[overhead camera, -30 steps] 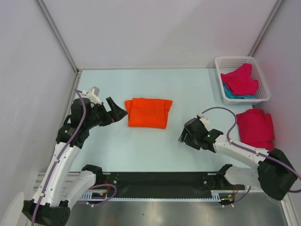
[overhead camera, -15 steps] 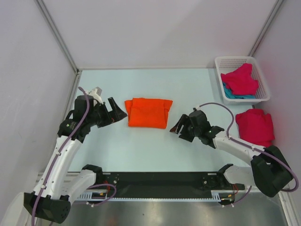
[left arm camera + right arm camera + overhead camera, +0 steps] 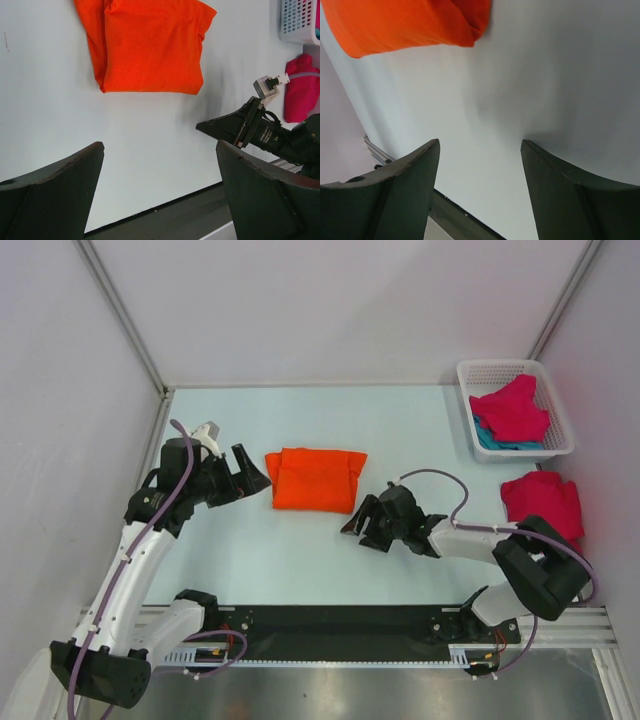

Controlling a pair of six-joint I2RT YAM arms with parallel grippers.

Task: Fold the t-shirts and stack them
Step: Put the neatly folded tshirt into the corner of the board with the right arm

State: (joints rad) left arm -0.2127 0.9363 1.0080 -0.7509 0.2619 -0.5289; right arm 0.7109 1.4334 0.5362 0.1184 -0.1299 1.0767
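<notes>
Table [image 3: 300, 550]: one orange t-shirt [image 3: 315, 480], two magenta t-shirts [image 3: 512, 408] [image 3: 543, 508], one teal t-shirt [image 3: 487, 440].

Light: bright and even, shed from above.
Shadows: soft grey patches were cast on the desk [image 3: 445, 115] near the fingers [image 3: 570, 200].
Focus: the orange t-shirt [image 3: 405, 22] was blurred in the right wrist view.

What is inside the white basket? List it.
The basket holds a crumpled magenta-red t-shirt on top and a teal t-shirt under it, only its near edge showing. Anything lower is covered.
</notes>
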